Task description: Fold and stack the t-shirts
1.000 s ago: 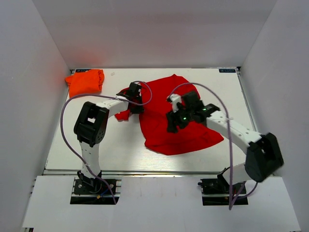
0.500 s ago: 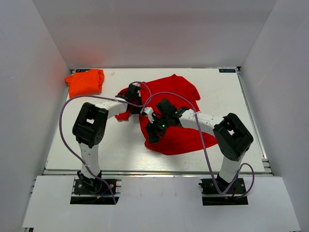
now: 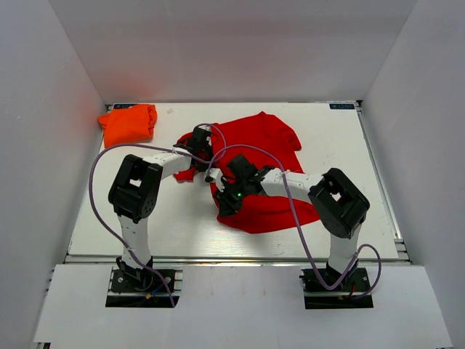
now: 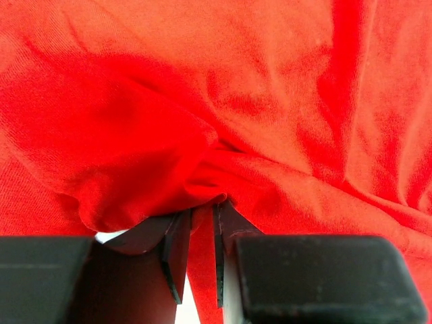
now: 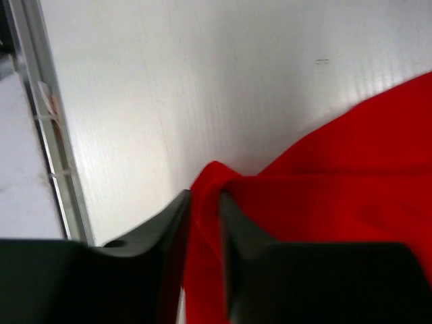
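The red t-shirt [image 3: 270,145] lies crumpled and spread in the middle of the table. My left gripper [image 3: 205,149] is at its far-left edge, shut on a bunched fold of red cloth [image 4: 270,101] that runs down between the jaws of the left gripper [image 4: 200,219]. My right gripper [image 3: 226,206] sits at the shirt's near-left corner. In the right wrist view, the right gripper [image 5: 204,202] has its jaws close together with a raised pinch of the red t-shirt [image 5: 351,175] between them. The orange t-shirt [image 3: 128,122] lies folded at the back left corner, away from both grippers.
White table surface [image 3: 167,218] shows left of the red shirt and along the near edge. A metal rail [image 5: 47,135] borders the table in the right wrist view. White walls enclose the back and both sides. A purple cable loops over each arm.
My right arm has swung left across the red shirt to its near-left corner, and its jaws have closed on the cloth. The left gripper has kept its hold and place.
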